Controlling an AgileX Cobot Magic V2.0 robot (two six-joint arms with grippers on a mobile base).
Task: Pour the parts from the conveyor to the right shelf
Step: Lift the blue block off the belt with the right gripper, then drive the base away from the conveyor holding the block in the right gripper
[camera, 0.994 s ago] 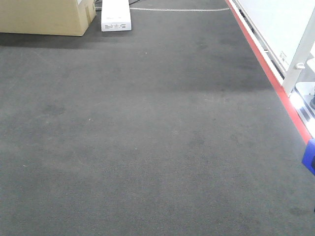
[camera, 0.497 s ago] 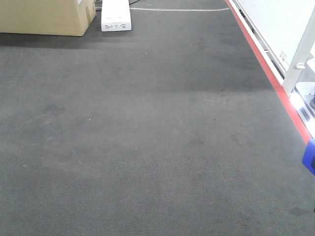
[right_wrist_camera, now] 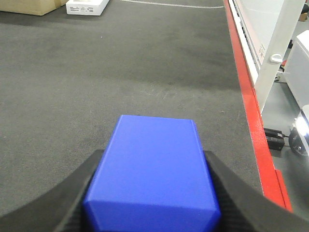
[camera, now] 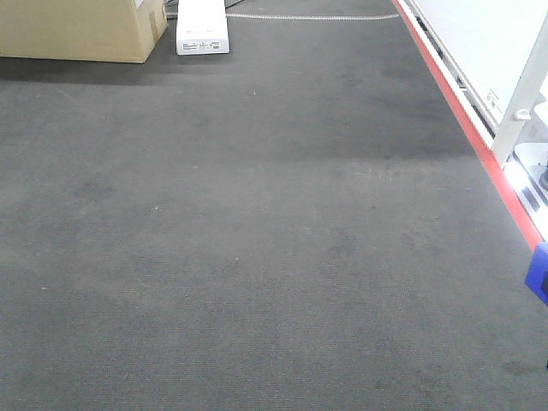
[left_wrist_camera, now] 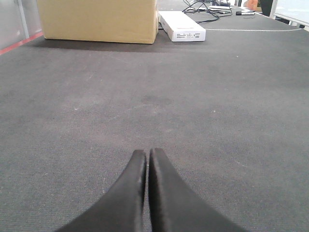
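Right pincer (right_wrist_camera: 154, 154) around blue part (right_wrist_camera: 152, 179); front view, only its corner.

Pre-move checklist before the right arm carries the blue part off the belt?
1. Right claw shut on blue part: ok.
2. Part centred in that claw: ok.
3. Left claw shut, holding nothing: ok.
4. Conveyor near both claws free of obstacles; cardboard box and white box sit at the far end: ok.
5. Right shelf position: cannot tell, no rollers visible in any view.
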